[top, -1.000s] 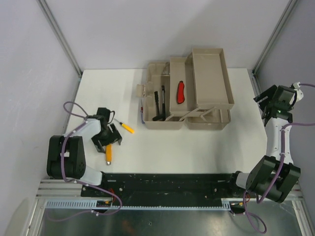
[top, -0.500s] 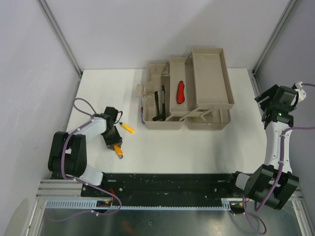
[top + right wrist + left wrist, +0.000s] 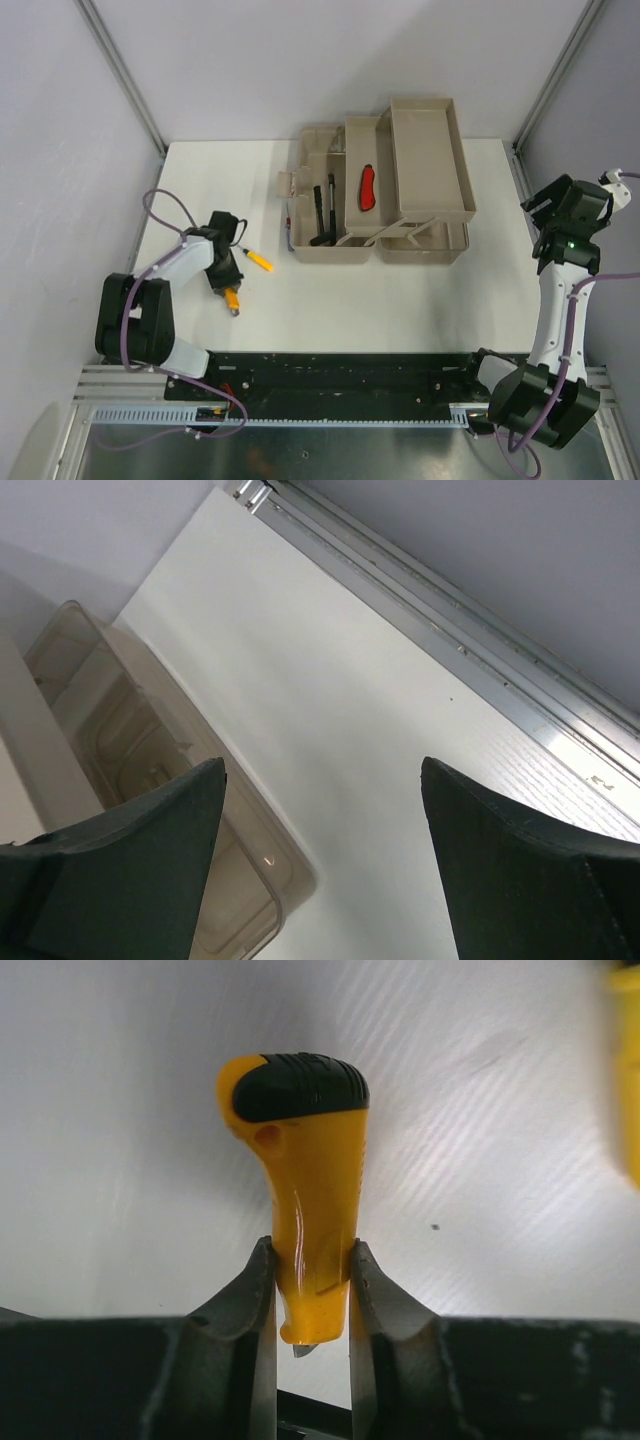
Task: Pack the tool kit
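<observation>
Left arm: extended forward from its base at the near left, with the forearm angled inward and the wrist pitched down low. Left gripper: jaws closed, with one finger pressed against each side of the yellow tool handle near its narrow end. Right arm: raised steeply from its base at the near right, with the wrist carried high at the far right side. Right gripper: jaws spread wide apart.
</observation>
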